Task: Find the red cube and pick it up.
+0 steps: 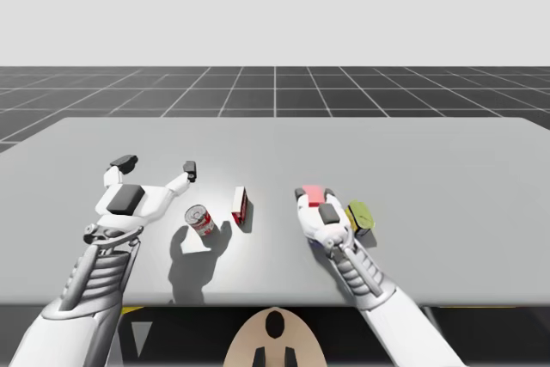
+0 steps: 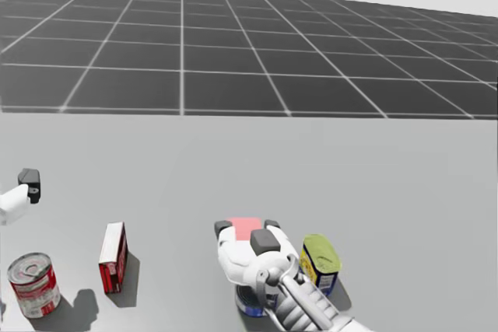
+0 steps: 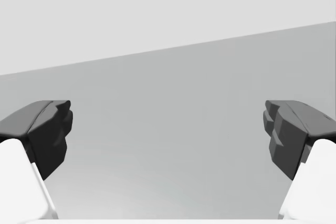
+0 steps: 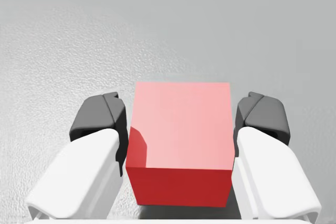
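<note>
The red cube sits between the fingers of my right gripper, and both dark pads press its two sides. In the high view the red cube and right gripper are right of the table's middle. The head view shows the red cube held partly hidden behind the white hand. I cannot tell whether it is off the table. My left gripper hovers at the left, open with nothing between its fingers.
A red-and-white can and a flat red box stand between my arms. A yellow-green can stands just right of my right hand, with a blue object partly hidden under the wrist. The grey table stretches beyond.
</note>
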Controlling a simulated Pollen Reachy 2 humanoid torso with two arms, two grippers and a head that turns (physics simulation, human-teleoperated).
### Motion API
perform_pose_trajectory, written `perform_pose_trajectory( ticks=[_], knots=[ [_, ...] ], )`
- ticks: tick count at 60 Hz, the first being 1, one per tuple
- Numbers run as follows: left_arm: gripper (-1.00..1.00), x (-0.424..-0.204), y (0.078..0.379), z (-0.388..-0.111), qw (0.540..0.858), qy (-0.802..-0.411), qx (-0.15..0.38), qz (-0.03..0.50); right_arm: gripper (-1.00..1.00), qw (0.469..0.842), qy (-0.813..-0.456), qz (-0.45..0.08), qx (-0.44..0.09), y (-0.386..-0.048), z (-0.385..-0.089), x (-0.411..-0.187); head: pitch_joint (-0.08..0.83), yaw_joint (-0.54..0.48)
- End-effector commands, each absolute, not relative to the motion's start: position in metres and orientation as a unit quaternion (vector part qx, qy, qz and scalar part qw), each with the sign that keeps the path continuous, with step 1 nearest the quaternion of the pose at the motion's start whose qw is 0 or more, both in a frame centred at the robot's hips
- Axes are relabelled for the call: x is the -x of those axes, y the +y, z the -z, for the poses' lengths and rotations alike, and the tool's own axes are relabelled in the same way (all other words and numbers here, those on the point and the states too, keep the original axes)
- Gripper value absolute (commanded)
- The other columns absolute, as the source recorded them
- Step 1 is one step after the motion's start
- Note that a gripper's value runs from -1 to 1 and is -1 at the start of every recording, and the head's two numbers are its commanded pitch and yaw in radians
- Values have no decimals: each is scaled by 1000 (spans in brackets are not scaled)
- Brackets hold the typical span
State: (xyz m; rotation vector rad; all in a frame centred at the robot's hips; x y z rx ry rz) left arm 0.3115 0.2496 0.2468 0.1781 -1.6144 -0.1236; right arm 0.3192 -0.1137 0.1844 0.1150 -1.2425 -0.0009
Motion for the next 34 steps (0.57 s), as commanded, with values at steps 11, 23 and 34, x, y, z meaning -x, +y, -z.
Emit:
perform_pose_trajectory(
  ticks=[11,23,34],
  knots=[
    [-1000,-312,250,-247,686,-721,-79,52,1000,796,-596,-10,-105,-78,-236,-295,331,-194],
    [-1000,-311,251,-248,685,-722,-79,50,994,736,-665,-48,-118,-95,-293,-282,319,-208],
    [-1000,-311,251,-249,685,-723,-79,48,1000,654,-749,-57,-92,-117,-354,-266,310,-214]
  ],
)
